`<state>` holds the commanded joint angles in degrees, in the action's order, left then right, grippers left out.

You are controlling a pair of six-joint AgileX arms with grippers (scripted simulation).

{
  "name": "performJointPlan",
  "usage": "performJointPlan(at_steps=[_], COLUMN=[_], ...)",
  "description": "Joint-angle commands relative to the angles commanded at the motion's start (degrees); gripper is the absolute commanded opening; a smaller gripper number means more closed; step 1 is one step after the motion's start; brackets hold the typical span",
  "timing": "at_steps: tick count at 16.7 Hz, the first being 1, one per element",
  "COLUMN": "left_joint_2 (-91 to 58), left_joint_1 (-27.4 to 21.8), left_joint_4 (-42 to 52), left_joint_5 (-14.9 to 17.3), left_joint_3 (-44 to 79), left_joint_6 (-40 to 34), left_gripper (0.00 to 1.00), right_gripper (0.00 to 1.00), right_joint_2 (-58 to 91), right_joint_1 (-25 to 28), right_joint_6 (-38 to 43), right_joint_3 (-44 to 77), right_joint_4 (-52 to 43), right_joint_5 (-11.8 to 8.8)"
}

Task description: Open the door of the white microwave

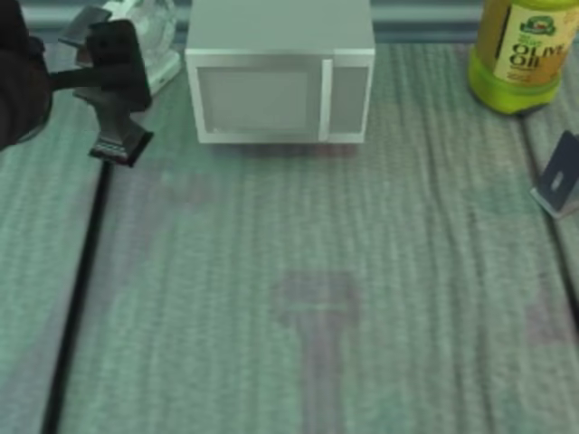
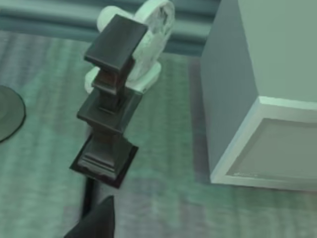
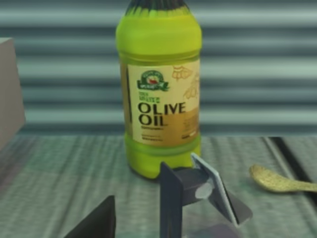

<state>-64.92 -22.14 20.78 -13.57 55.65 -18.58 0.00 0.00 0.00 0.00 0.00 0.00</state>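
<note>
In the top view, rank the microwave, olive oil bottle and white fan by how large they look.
1. white microwave, clearly largest.
2. olive oil bottle, cut off by the frame edge.
3. white fan, partly hidden behind the left gripper; its rank is unsure.

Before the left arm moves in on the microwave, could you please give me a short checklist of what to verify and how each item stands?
1. Door of the white microwave shut and facing the open table: ok.
2. Left end effector beside the microwave's left side and not yet touching it: ok.
3. Left end effector's fingers open: cannot tell.
4. White fan close behind the left end effector, at the microwave's left: not ok, a swing could clip it.
5. Olive oil bottle standing apart from the microwave, at its right: ok.
6. Right end effector out of the top view, away from the door: ok.
</note>
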Motion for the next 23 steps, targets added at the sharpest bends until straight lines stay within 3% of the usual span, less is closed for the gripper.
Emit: performJointPlan(at_steps=[6,12,23], left_joint_2=[-34.64,-54.81,-60.93], left_joint_1=[-11.17,-18.57,-18.99], left_joint_4=[11.07,17.26,16.46], left_joint_5=[-6.59,-10.92,-11.18], left_joint_3=[27.36,46.42,51.43], left_joint_6=[-9.28,-15.79,-16.14], left_gripper=[1.00,1.00,1.00], right_gripper=[1.00,1.00,1.00], right_joint_2=[0.00,0.00,0.00], right_joint_1=[0.00,0.00,0.00], right_joint_6=[0.00,0.00,0.00], right_joint_3=[0.00,0.00,0.00], right_joint_4=[0.00,0.00,0.00], right_joint_5=[0.00,0.00,0.00])
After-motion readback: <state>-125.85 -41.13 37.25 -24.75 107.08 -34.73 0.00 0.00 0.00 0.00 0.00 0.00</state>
